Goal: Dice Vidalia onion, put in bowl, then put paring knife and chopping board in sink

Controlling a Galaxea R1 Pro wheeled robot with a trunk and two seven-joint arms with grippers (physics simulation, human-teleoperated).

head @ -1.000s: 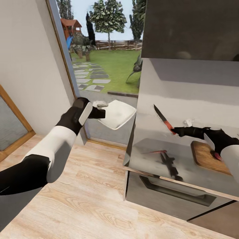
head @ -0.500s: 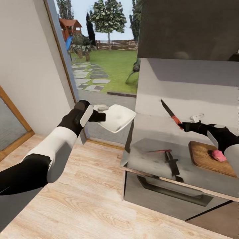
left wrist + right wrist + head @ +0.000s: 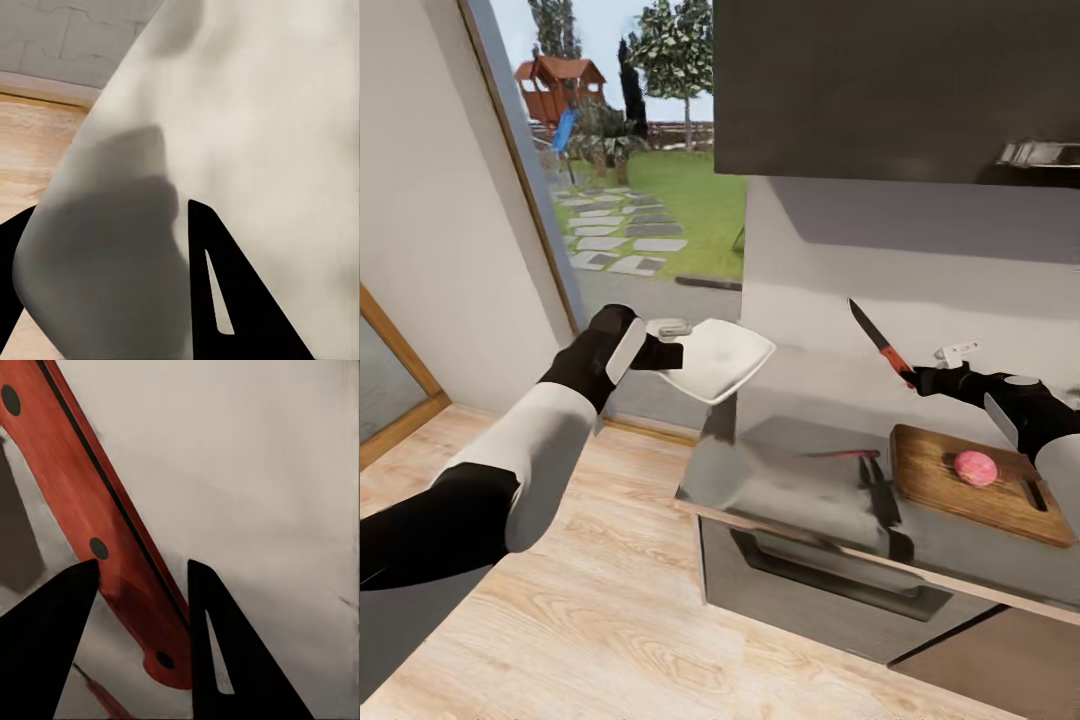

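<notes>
The onion (image 3: 975,467) sits whole on the chopping board (image 3: 940,480) on the worktop (image 3: 800,480), dicing not begun; the right pincer (image 3: 922,379) grips the knife (image 3: 880,345), the left pincer (image 3: 665,350) holds the bowl (image 3: 720,358) aloft

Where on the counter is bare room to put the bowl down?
The counter is bare between its left end and the board; the bowl, held by the left claw, hangs just past that end. The right part is crowded: the board carries the onion, and the right claw holds the knife above.
</notes>
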